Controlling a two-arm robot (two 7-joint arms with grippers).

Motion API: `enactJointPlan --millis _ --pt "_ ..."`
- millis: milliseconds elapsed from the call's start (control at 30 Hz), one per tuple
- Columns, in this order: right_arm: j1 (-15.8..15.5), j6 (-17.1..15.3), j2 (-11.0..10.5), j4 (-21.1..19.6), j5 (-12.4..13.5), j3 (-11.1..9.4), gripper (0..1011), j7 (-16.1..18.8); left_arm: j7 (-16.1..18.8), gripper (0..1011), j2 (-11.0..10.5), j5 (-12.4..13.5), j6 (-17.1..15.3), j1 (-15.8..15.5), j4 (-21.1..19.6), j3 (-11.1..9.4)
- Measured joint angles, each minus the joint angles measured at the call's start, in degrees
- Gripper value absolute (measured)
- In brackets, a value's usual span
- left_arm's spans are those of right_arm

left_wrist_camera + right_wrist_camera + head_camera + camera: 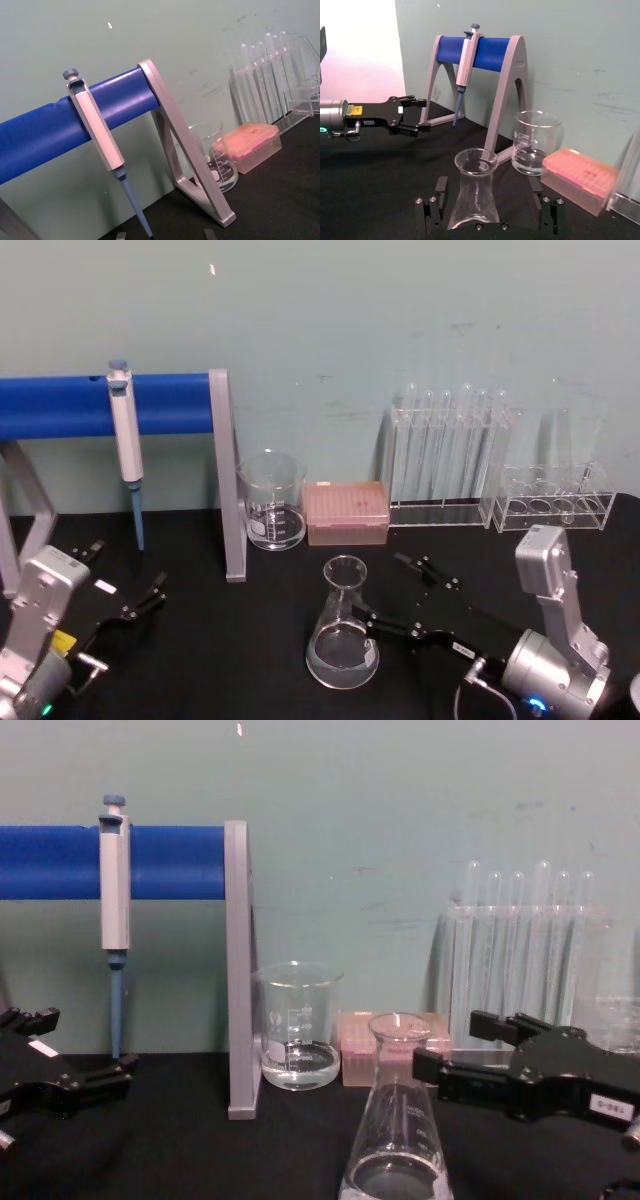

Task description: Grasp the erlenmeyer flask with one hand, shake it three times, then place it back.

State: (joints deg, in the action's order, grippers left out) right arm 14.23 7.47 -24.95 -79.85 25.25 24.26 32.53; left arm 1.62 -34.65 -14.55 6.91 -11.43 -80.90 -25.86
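right gripper [383,588] spread wide, gripping nothing. flask [343,645] stands upright on the bench [230,660], mid-width near the front edge, just off the fingertips and lined up with the gap. Contact with the near finger: can't tell. left gripper [126,572] idle and open at the front-left corner.

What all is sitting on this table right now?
Stand: one, blue bar on grey legs, back left.
Pipette: one, white and blue, hanging on the stand.
Beaker: one, clear glass, beside the stand's grey leg.
Tip box: one, pink, right of the beaker.
Test tubes: about six, clear, upright in a clear rack, back right.
Second rack: one, clear, far right.
Erlenmeyer flask: one, clear glass, front centre.
Table: one, black.
Left gripper: one, black, open, front left.
Right gripper: one, black, open, just short of the flask.
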Motion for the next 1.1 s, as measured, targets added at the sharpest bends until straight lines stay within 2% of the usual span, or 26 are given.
enactJointPlan --millis 500,1100 --pt "4.2 -0.6 2.4 4.8 0.5 1.9 1000 2.6 0.0 1001 0.0 0.0 0.0 0.0 0.0 0.0" --pt "7.0 -0.7 3.6 8.8 0.7 3.3 1000 4.0 0.0 1001 0.0 0.0 0.0 0.0 0.0 0.0"
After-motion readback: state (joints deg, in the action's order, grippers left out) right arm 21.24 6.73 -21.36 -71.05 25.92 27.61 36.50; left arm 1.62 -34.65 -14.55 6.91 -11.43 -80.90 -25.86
